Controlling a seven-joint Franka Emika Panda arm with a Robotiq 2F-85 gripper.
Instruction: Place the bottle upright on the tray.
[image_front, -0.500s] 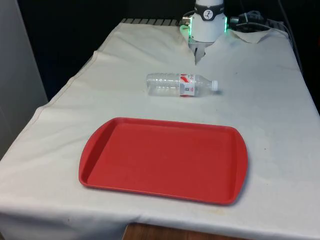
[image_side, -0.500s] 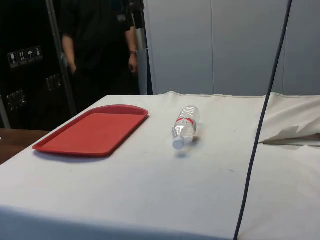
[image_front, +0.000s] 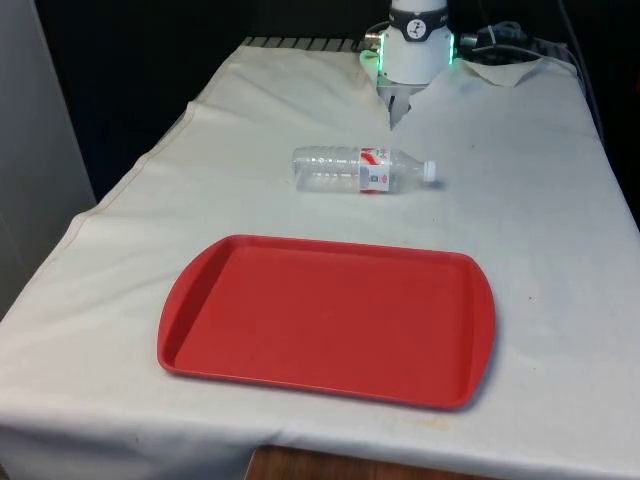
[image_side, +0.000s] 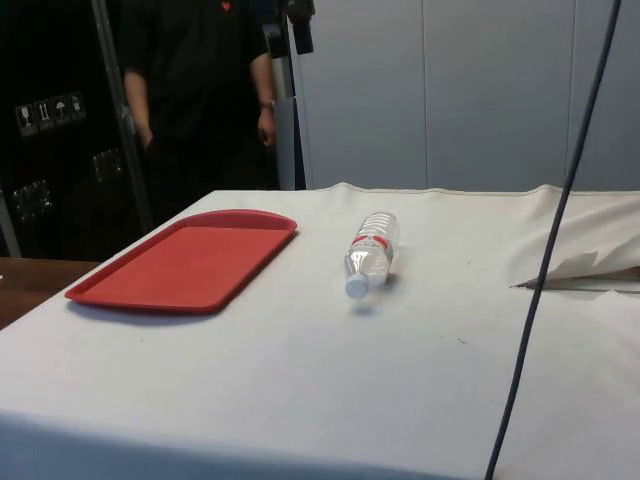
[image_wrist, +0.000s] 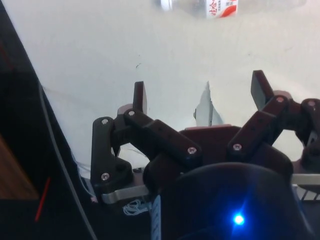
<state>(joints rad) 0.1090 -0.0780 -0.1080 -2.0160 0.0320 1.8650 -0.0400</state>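
The table (image_front: 560, 230) under its white cloth carries a red tray (image_front: 330, 318) at the near end, lying flat, a little toward the front view's left. Past the tray, well apart from it, a clear plastic bottle (image_front: 362, 169) lies on its side on the cloth, its white cap pointing to the front view's right and its red and white label near the neck. In the side view a person in dark clothes (image_side: 200, 90) stands behind the tray. The white arm (image_front: 417, 40) stands at the far end of the table, just beyond the bottle. The gripper (image_wrist: 202, 97) hangs above the bare cloth, its two black fingers (image_wrist: 140, 97) spread wide apart, holding nothing and touching nothing; the bottle's label lies ahead of them.
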